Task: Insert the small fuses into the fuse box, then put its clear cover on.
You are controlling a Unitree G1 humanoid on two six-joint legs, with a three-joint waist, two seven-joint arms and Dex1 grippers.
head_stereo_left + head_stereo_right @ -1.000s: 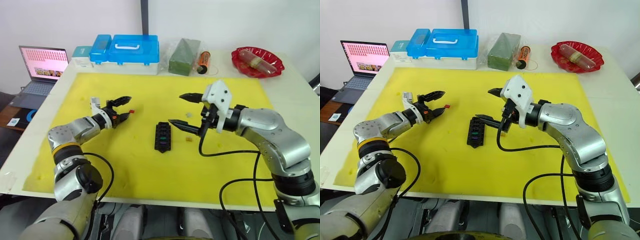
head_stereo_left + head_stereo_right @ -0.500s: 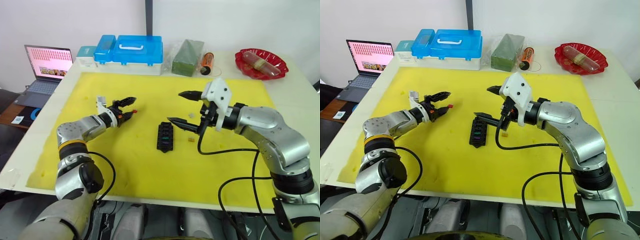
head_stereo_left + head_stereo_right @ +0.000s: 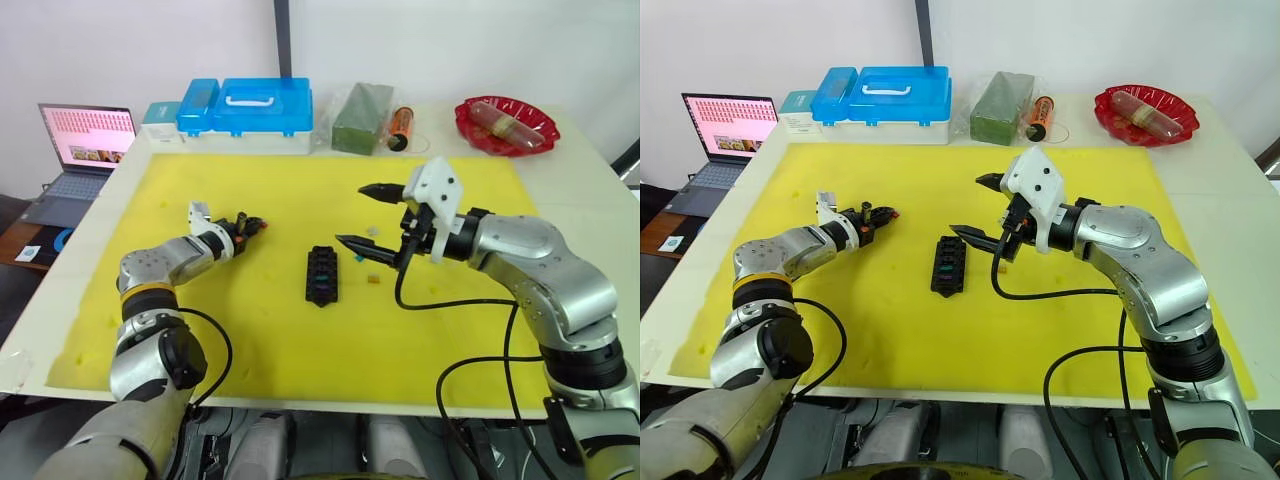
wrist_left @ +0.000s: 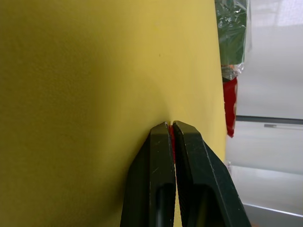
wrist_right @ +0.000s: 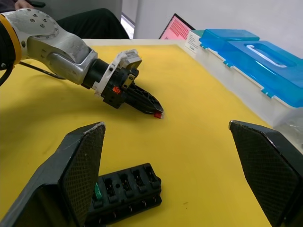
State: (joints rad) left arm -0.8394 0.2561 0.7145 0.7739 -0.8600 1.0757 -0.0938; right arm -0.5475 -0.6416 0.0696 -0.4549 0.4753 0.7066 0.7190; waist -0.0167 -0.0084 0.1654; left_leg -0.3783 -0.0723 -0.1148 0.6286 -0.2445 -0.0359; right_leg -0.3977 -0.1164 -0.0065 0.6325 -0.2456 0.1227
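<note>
The black fuse box (image 3: pixel 321 277) lies in the middle of the yellow mat (image 3: pixel 250 330), with a green fuse (image 5: pixel 97 191) and others in its slots. To its left, my left gripper (image 3: pixel 258 224) rests low on the mat, shut on a small red fuse (image 4: pixel 171 137) pinched at the fingertips. Just right of the box, my right gripper (image 3: pixel 352 214) hovers open and holds nothing. A tan fuse (image 3: pixel 376 279) lies on the mat below it. The clear cover is out of view.
Along the table's back edge stand a blue-lidded storage case (image 3: pixel 250 110), a green wrapped block (image 3: pixel 353 105), an orange bottle (image 3: pixel 398 125) and a red plate (image 3: pixel 505 123). A laptop (image 3: pixel 85 135) sits off the table to the left.
My left gripper has closed from wide open onto the red fuse on the mat. The right arm has held still. The camera view has shifted slightly.
</note>
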